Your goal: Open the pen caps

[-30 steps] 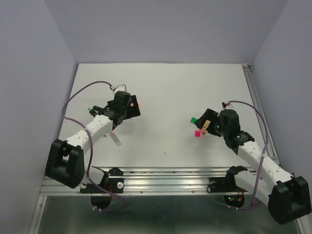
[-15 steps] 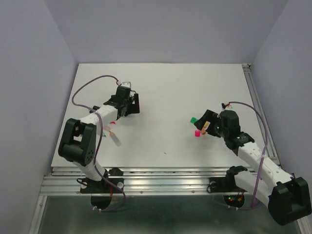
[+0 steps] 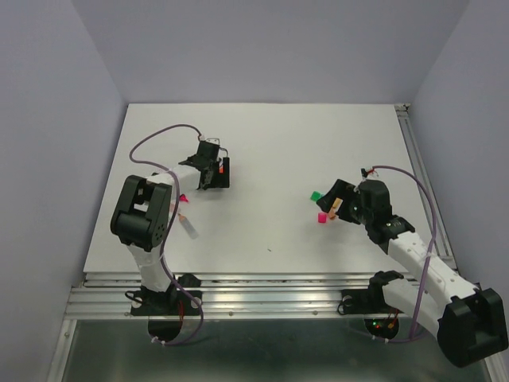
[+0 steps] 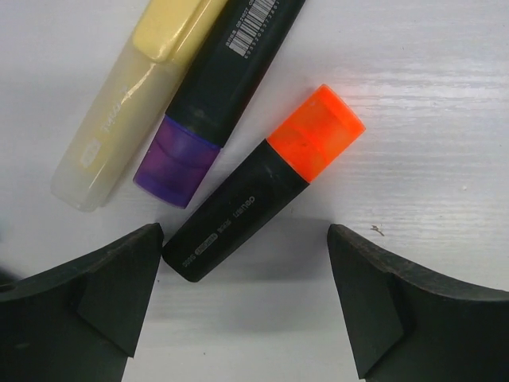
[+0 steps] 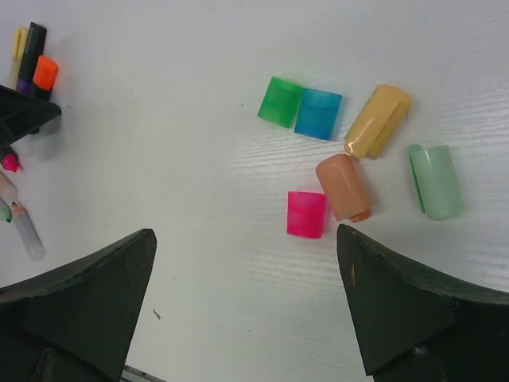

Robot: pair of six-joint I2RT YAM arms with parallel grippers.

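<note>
left gripper [image 4: 245, 253] wide open, empty — fingers flank tail of black highlighter [image 4: 231, 223], orange cap [image 4: 316, 141] on. Just beside it: second black highlighter [image 4: 238, 72] with purple cap [image 4: 176, 161], pale yellow highlighter [image 4: 103, 151] with yellow cap [image 4: 171, 30]. Three capped. right gripper [image 5: 245, 235] wide open, empty — over six loose caps on table [image 5: 199, 79]: green cap [image 5: 280, 102], blue cap [image 5: 318, 114], tan cap [image 5: 378, 120], peach cap [image 5: 343, 187], pink cap [image 5: 306, 214], mint cap [image 5: 434, 181].

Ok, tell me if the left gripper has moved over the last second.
Yes. The left gripper shifted slightly right and toward the back, away from the left edge of the table.
</note>
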